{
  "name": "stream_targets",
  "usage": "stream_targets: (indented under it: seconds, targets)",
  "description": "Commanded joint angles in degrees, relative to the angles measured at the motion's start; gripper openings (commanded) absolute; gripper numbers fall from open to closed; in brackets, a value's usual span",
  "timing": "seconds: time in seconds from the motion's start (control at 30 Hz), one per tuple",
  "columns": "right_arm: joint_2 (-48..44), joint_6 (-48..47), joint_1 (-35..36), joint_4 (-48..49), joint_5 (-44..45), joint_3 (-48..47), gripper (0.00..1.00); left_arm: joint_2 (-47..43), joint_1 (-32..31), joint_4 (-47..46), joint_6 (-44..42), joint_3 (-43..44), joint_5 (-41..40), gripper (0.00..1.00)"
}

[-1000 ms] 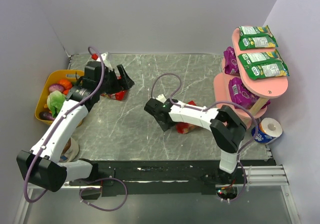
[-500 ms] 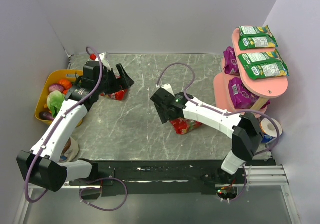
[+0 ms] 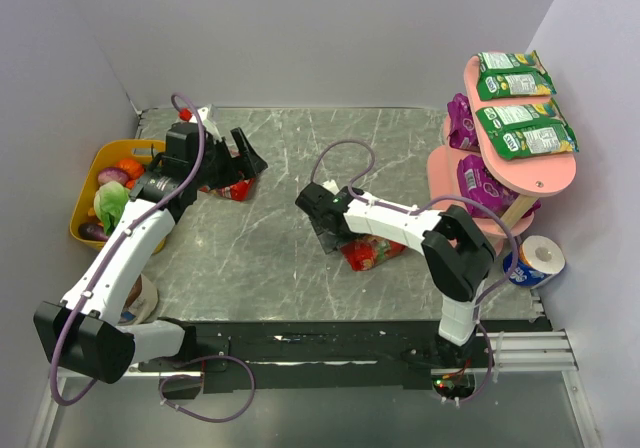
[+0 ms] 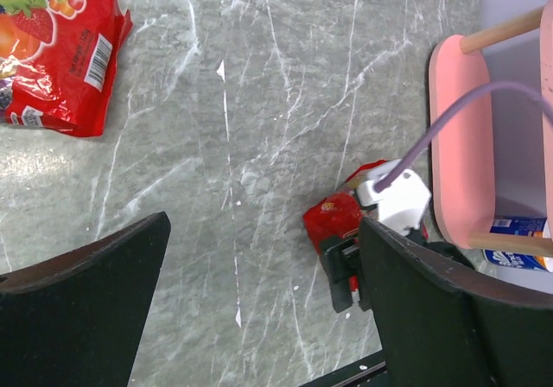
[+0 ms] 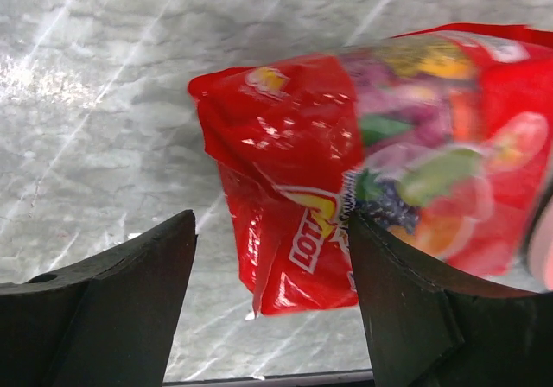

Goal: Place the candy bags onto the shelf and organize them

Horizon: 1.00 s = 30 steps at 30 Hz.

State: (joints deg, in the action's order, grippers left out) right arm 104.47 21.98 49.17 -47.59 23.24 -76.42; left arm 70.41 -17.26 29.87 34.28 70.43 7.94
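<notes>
One red candy bag (image 3: 373, 252) lies on the marble table, and my right gripper (image 3: 333, 236) is at its left end. In the right wrist view that bag (image 5: 346, 171) has its lower corner between my open jaws; the right finger (image 5: 415, 309) touches its edge, the left stands apart. A second red bag (image 3: 228, 186) lies by my left gripper (image 3: 240, 161), which hangs open and empty above the table; in the left wrist view this bag (image 4: 56, 54) is at top left. The pink shelf (image 3: 545, 175) holds four green bags (image 3: 525, 128) on top and purple bags (image 3: 485, 183) on the middle tier.
A yellow bowl (image 3: 84, 211) of toy vegetables sits at the left edge beside my left arm. A blue-and-white roll (image 3: 540, 258) stands at the foot of the shelf. Walls close in the table at the back and both sides.
My left gripper has opened wider in place. My right arm swung its elbow out and back, the gripper staying at the red bag's left end with the jaws a little narrower.
</notes>
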Motion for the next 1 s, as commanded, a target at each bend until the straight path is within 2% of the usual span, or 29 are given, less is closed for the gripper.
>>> stream_targets:
  seconds: [0.0, 0.27, 0.4, 0.53, 0.63, 0.77, 0.9, 0.97]
  targets:
    - [1.53, 0.43, 0.76, 4.26, -4.87, 1.54, 0.77, -0.36, 0.47, -0.6, 0.08, -0.3, 0.93, 0.97]
    - [0.92, -1.94, 1.02, 6.55, -7.34, 0.49, 0.77, 0.6, 0.73, -0.6, -0.01, 0.05, 1.46, 0.97]
    - [2.14, -1.41, 1.11, 4.45, -2.52, -1.0, 0.76, 0.69, 0.82, -0.51, -0.09, -0.03, 1.37, 0.97]
    - [4.25, 0.17, 1.72, 0.76, 8.36, -2.33, 0.76, 0.6, 1.08, -0.51, -0.36, -0.12, 1.2, 0.97]
    - [5.22, 0.0, 2.69, 0.66, 11.37, -1.72, 0.75, 0.69, 1.35, -0.51, -0.36, 0.05, 1.2, 0.97]
    - [6.62, 1.14, 4.53, 0.66, 13.05, -1.45, 0.66, 1.04, 1.61, -0.69, -0.36, 0.67, 1.37, 0.96]
    - [9.08, 4.82, 6.46, -1.7, 15.16, -2.41, 0.49, 1.48, 1.87, -0.51, -0.53, 1.72, 1.81, 0.97]
    - [10.4, 7.11, 7.17, -2.94, 15.95, -3.64, 0.44, 1.74, 2.05, -0.43, -0.71, 1.99, 1.81, 0.97]
